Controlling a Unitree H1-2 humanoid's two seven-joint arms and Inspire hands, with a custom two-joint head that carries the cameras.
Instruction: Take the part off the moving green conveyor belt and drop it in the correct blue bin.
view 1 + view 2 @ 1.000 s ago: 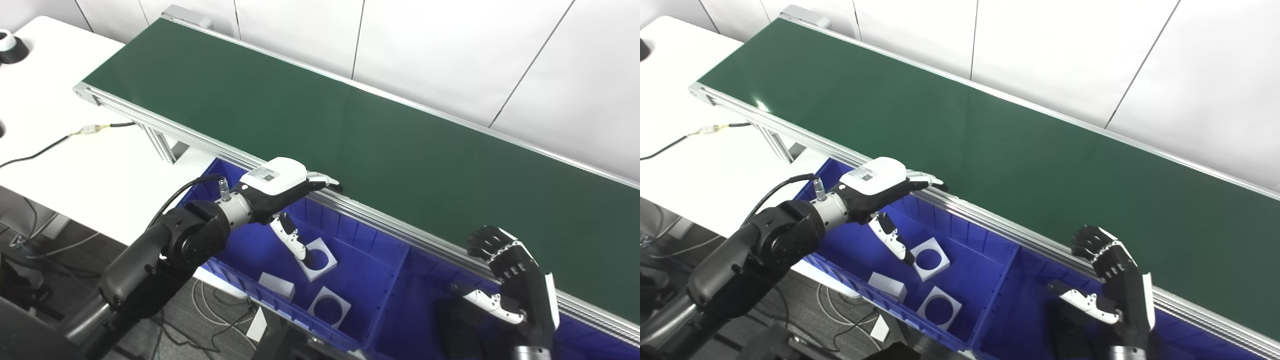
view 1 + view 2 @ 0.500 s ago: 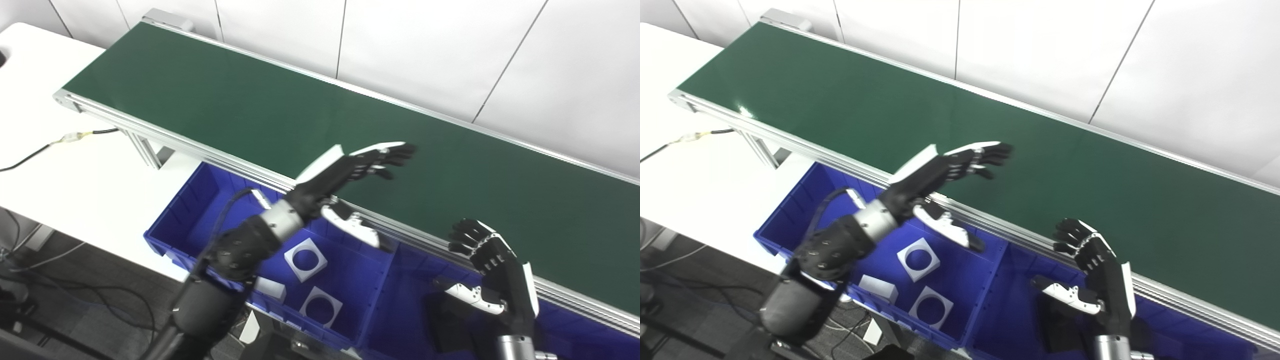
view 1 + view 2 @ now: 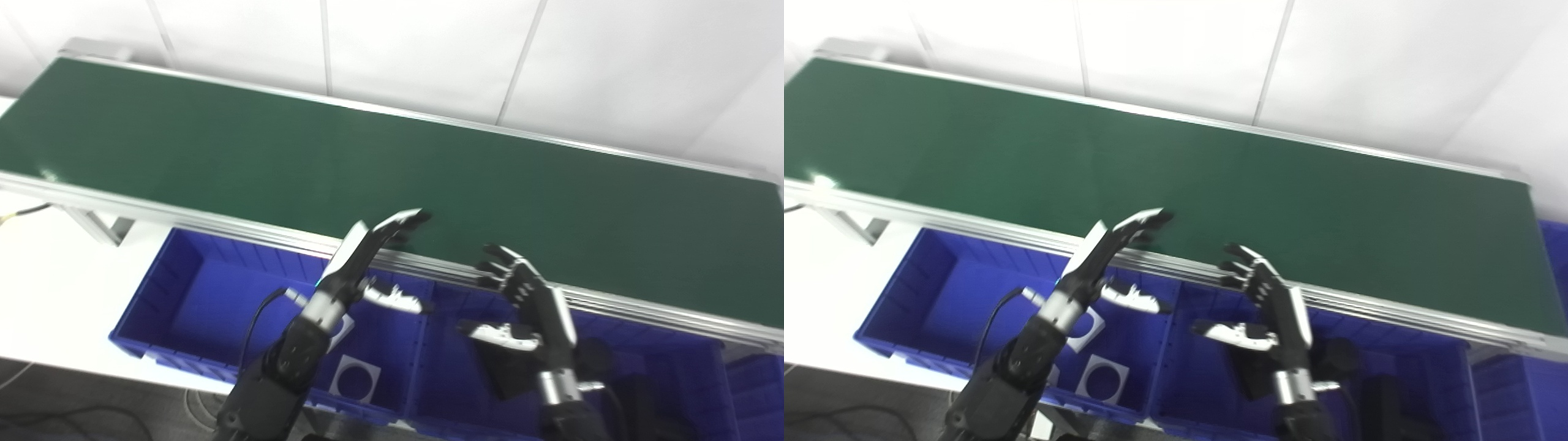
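No part is showing anywhere on the green conveyor belt (image 3: 429, 165), so both the left robot hand (image 3: 367, 257) and right robot hand (image 3: 527, 294) are hovering spread and empty at its near edge above the blue bin (image 3: 184, 294).

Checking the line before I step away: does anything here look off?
Nothing looks damaged or spilled. The one oddity: the green conveyor belt carries no part, while the left hand and right hand hover open.
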